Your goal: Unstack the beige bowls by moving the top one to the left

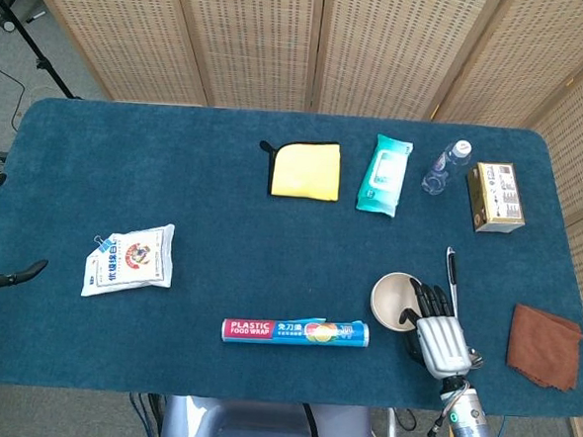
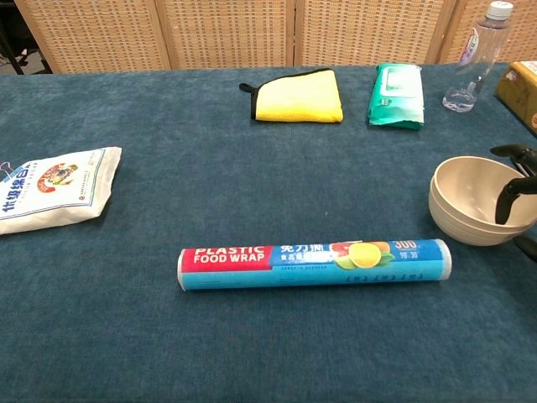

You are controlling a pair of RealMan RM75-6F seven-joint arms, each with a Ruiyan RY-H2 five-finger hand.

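The stacked beige bowls [image 1: 394, 296] [image 2: 468, 200] stand upright near the table's front right; the seam between the two shows low on the side in the chest view. My right hand [image 1: 436, 332] [image 2: 513, 201] lies over their right rim. One dark finger dips inside the top bowl, and others show above and below the rim. Whether the fingers clamp the rim is not clear. Only dark fingers of my left hand [image 1: 7, 278] show, at the far left edge of the head view, off the table, spread apart with nothing in them.
A food wrap roll [image 1: 295, 332] [image 2: 315, 254] lies just left of and in front of the bowls. A pen [image 1: 452, 272] and a brown cloth [image 1: 544, 345] are to their right. A white bag [image 1: 131, 258] lies at the left. A yellow cloth [image 1: 305, 169], wipes [image 1: 383, 175], bottle [image 1: 445, 167] and box [image 1: 497, 196] line the back.
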